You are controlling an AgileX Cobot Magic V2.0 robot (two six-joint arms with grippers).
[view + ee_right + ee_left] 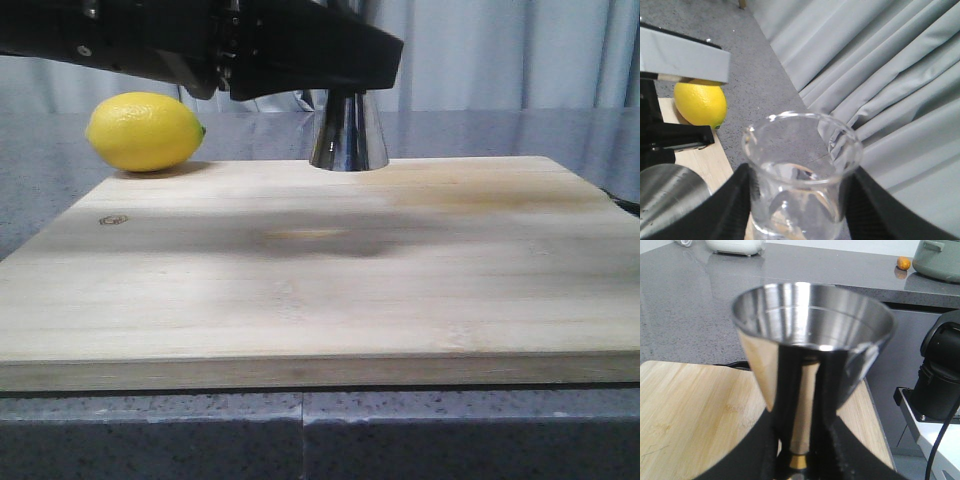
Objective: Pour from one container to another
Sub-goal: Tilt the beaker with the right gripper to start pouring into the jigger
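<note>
A grey speckled bench (150, 420) carries a pale wooden cutting board (320, 290). A yellow lemon (143, 131) lies on the board's far left corner.

A lemon (144, 131) sits on a corner of the wooden board (320, 290).

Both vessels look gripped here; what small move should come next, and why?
Probably tip the beaker toward the jigger. The right gripper holds the beaker upright with liquid inside, and the left gripper holds the jigger, whose cup looks nearly empty.
</note>
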